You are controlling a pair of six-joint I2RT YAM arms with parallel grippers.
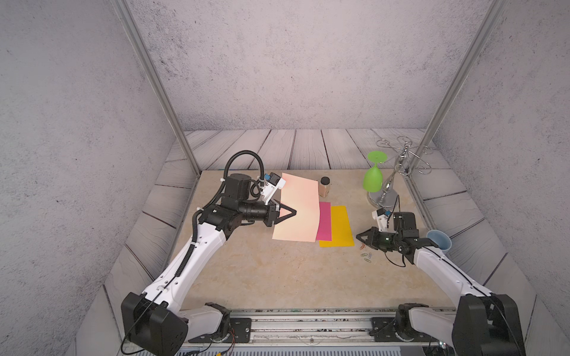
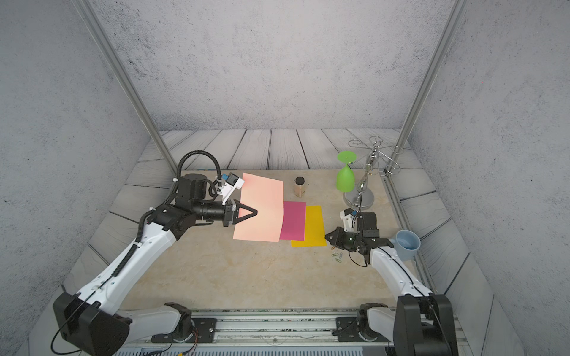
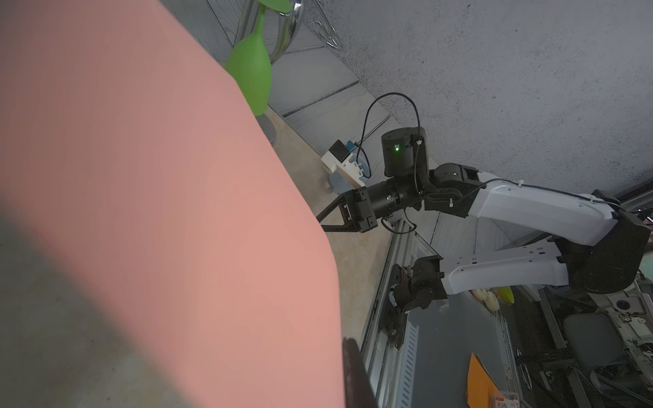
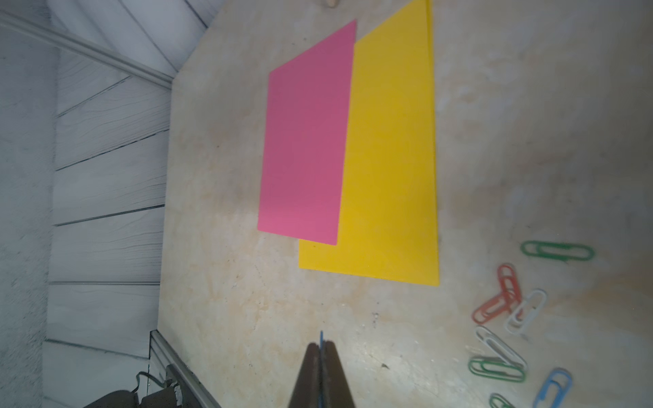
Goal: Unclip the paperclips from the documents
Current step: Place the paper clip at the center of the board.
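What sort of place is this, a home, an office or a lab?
Most likely a robotics lab test cell: the left arm and right arm mounted on a metal rail, with backdrop panels framed by aluminium posts.

Left claw (image 1: pixel 293 212), raised and turned inward, is clamped tight; right claw (image 1: pixel 358 237), low and turned inward, is clamped too.

A dark-lidded jar (image 1: pixel 325 186) stands on the beige table (image 1: pixel 262 277). Right of it, a green glass (image 1: pixel 373 178) hangs upside down from a chrome rack (image 1: pixel 382 199). A blue cup (image 1: pixel 440 243) sits near the table's right edge.
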